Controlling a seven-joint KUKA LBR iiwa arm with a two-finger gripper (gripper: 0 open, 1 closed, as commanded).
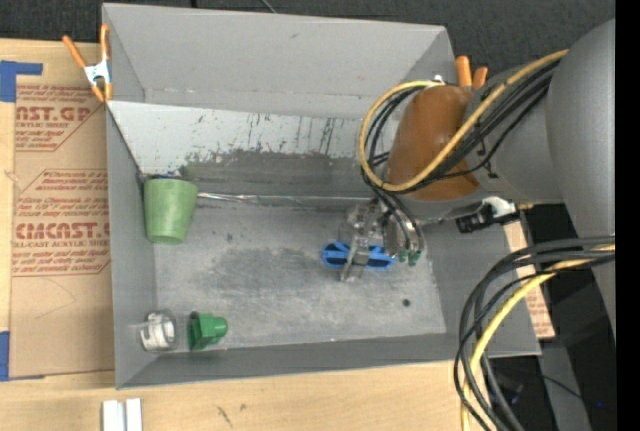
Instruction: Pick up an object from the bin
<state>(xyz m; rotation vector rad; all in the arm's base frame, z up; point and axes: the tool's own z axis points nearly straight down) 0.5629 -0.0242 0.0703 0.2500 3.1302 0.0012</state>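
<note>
Pincer hangs over a small blue thing, its gape unclear; green cup and green cap lie well apart.

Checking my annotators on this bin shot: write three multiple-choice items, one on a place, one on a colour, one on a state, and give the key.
1. Where does the pale green cup lie?
A. by the left wall of the bin
B. by its right wall
C. in the middle of its floor

2. What colour is the small thing at the hand?
A. red
B. blue
C. yellow

3. How is that small thing placed?
A. down on the bin floor
B. lifted above the rim
C. inside the cup

Key:
1 A, the cup sits right beside the left wall.
2 B, blue shows on either side of the hand.
3 A, it lies low on the grey floor with the hand down at it.
</note>
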